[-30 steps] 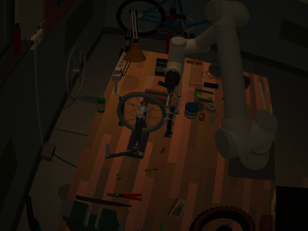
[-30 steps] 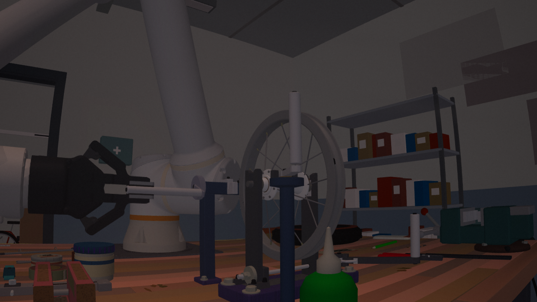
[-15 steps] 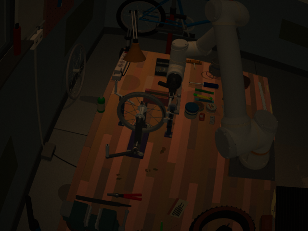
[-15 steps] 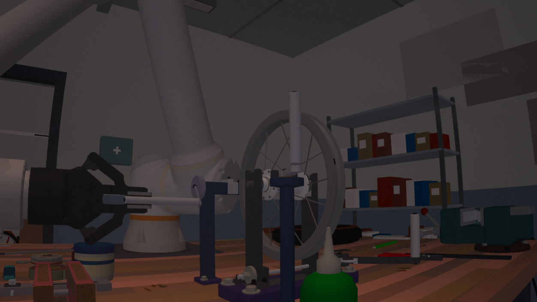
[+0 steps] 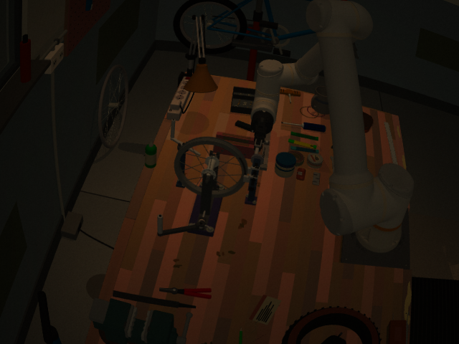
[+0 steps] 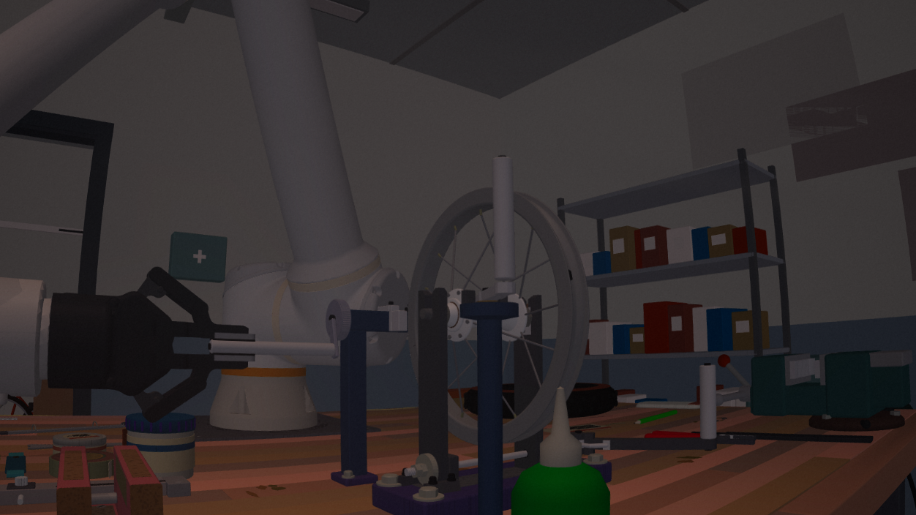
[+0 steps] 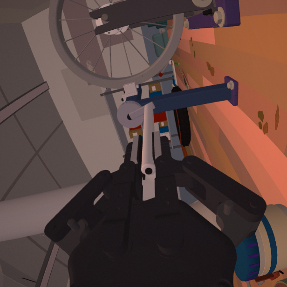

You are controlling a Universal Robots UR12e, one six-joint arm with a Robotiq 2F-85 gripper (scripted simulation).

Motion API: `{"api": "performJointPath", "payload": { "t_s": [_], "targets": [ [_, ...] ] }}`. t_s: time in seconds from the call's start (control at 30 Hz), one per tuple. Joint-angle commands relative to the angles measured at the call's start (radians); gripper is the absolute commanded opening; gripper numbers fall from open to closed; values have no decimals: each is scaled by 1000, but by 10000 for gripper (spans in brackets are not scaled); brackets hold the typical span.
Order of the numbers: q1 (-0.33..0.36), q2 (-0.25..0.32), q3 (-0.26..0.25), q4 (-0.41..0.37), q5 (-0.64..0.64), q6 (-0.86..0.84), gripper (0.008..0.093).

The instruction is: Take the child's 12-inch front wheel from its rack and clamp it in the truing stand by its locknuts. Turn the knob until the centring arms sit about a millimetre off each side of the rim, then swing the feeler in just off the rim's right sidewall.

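Observation:
The small spoked wheel (image 5: 210,167) (image 6: 503,314) (image 7: 112,42) stands upright in the truing stand (image 5: 204,207) (image 6: 487,397) at the middle of the bench, its hub between the stand's dark uprights. Beside its rim stands a blue post (image 5: 253,185) (image 6: 353,391) (image 7: 187,96) carrying a knurled knob (image 6: 337,320) (image 7: 128,115) and a white feeler block (image 6: 392,317) (image 7: 130,88) close to the rim. A pale lever (image 6: 272,348) (image 7: 147,139) runs from the knob toward me. My gripper (image 5: 259,142) (image 6: 221,348) (image 7: 146,150) is level with the knob and closed around that lever.
The arm's white base (image 5: 370,207) stands on the bench's right side. Pens, a round tin (image 5: 285,163) and small parts lie between it and the post. A green bottle (image 5: 150,155) (image 6: 560,474), a vise (image 6: 833,384), red pliers (image 5: 189,291) and a desk lamp (image 5: 201,74) ring the stand.

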Motion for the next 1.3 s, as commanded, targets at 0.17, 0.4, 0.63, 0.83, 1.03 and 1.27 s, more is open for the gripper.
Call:
{"api": "performJointPath", "payload": {
  "t_s": [0.17,0.4,0.63,0.83,1.03,1.27],
  "targets": [
    [0,-1,0,0,-1,0,80],
    [0,-1,0,0,-1,0,80],
    [0,-1,0,0,-1,0,80],
    [0,-1,0,0,-1,0,80],
    [0,-1,0,0,-1,0,100],
    [0,-1,0,0,-1,0,240]
  ]
}}
